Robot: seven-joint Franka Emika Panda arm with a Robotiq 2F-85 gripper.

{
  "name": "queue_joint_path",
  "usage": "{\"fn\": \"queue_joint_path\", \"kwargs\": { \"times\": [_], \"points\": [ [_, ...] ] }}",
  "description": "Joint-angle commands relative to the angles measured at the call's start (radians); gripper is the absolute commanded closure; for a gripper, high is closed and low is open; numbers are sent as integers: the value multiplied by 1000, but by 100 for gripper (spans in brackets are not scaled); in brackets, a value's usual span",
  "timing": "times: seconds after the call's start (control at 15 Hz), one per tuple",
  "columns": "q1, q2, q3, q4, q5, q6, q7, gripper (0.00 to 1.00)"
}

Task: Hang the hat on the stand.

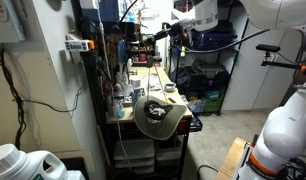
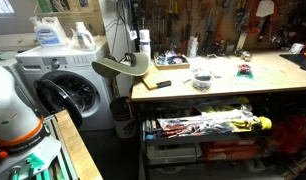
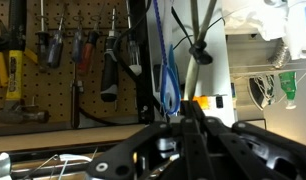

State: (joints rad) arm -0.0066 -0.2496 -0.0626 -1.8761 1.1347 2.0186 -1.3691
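The olive-tan wide-brimmed hat (image 1: pixel 158 117) hangs at the near end of the workbench, its dark inside facing out. In an exterior view it (image 2: pixel 121 68) sits at the bench's left corner beside a black upright pole (image 2: pixel 127 30). What holds it up is its chin cord, held in my gripper. My gripper (image 1: pixel 157 37) is high above the bench, above the hat. In the wrist view its dark fingers (image 3: pixel 188 125) look pressed together with only the thin cord between them. They face a black pole (image 3: pixel 148 60) and blue cable loops (image 3: pixel 169 80). The hat is out of the wrist view.
The wooden workbench (image 2: pixel 223 88) carries small tools and a bowl (image 2: pixel 202 79). A pegboard with hanging tools (image 3: pixel 53 60) is behind it. A washing machine (image 2: pixel 63 85) stands beside the bench. Shelves under the bench hold clutter (image 2: pixel 208 125).
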Motion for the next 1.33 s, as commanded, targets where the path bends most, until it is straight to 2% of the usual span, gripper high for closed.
{"fn": "queue_joint_path", "kwargs": {
  "times": [0.0,0.07,0.4,0.93,1.27],
  "points": [
    [5,8,21,8,-6,43,20,99],
    [3,6,11,4,-2,17,7,98],
    [6,8,18,4,-3,30,7,99],
    [21,-65,103,-115,-68,323,142,99],
    [39,-134,113,-196,-84,435,219,99]
  ]
}}
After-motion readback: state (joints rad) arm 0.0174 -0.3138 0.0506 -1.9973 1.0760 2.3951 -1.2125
